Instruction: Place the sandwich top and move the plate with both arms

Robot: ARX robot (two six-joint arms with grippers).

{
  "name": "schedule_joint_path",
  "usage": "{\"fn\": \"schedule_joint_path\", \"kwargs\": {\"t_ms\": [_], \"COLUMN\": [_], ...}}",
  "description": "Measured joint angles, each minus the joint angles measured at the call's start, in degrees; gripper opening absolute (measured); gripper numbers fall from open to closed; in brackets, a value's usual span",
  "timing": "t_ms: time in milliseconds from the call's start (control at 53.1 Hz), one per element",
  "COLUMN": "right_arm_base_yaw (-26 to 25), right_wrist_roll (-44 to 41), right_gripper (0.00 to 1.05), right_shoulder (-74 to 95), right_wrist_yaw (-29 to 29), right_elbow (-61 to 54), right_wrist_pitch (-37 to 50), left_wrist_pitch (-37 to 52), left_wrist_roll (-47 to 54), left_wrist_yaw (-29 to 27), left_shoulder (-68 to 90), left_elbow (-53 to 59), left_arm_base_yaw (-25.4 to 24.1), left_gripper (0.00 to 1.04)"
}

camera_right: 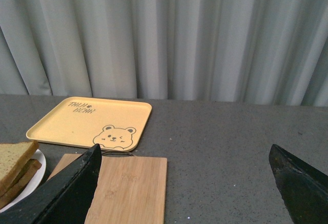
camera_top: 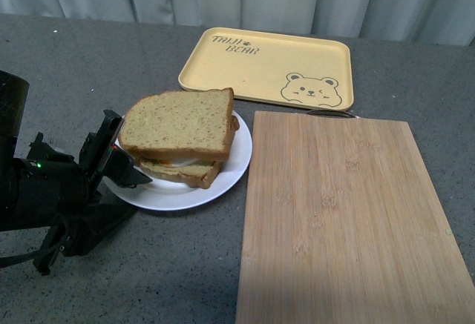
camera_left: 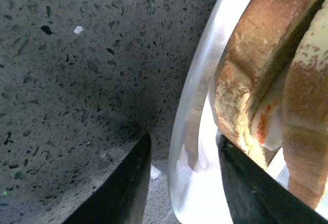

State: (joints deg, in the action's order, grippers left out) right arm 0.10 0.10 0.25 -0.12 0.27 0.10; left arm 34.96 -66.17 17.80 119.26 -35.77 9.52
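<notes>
The sandwich top [camera_top: 178,122] lies flat on the stack in the middle of the plate [camera_top: 231,170], its corners turned a little off the slice below, with a strip of white and orange filling [camera_top: 180,162] showing between them. The plate sits on the grey counter [camera_top: 89,64], just beside the left edge of the wooden board [camera_top: 349,220] and in front of the yellow tray [camera_top: 260,64]. The left arm [camera_top: 44,190] reaches in low from the near left, and the left fingers [camera_left: 128,193] are spread to either side of the plate's rim [camera_left: 197,96]: one finger lies on the counter side with a sliver of counter between it and the rim, the other is over the plate's inner slope close to the bread crust [camera_left: 256,55]. The bread itself is not between them. The right fingers [camera_right: 66,193] are spread wide with nothing between them, above the counter back on the near side, well apart from the plate.
</notes>
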Motion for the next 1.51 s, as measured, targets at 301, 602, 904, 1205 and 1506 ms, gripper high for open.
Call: {"fn": "schedule_joint_path", "kwargs": {"t_ms": [301,602,904,1205,1506], "right_arm_base_yaw": [0.0,0.0,0.0,0.0,0.0], "right_wrist_roll": [0.0,0.0,0.0,0.0,0.0], "right_gripper": [0.95,0.95,0.95,0.95,0.95], "right_shoulder": [0.0,0.0,0.0,0.0,0.0], "right_wrist_yaw": [0.0,0.0,0.0,0.0,0.0], "right_elbow": [0.0,0.0,0.0,0.0,0.0], "right_wrist_pitch": [0.0,0.0,0.0,0.0,0.0], "left_wrist_pitch": [2.1,14.0,19.8,11.8,2.3], "left_wrist_roll": [-1.6,-8.2,-14.3,-14.6,-13.4], "left_wrist_yaw": [2.4,7.3,9.4,7.6,6.6], "left_shoulder": [0.7,-1.6,-4.7,2.6,13.7], "left_elbow": [-0.6,3.6,0.8,-15.5,-34.7], "left_arm_base_yaw": [-1.1,-1.4,1.6,5.8,8.6], "left_gripper": [0.04,0.04,0.04,0.04,0.04]}}
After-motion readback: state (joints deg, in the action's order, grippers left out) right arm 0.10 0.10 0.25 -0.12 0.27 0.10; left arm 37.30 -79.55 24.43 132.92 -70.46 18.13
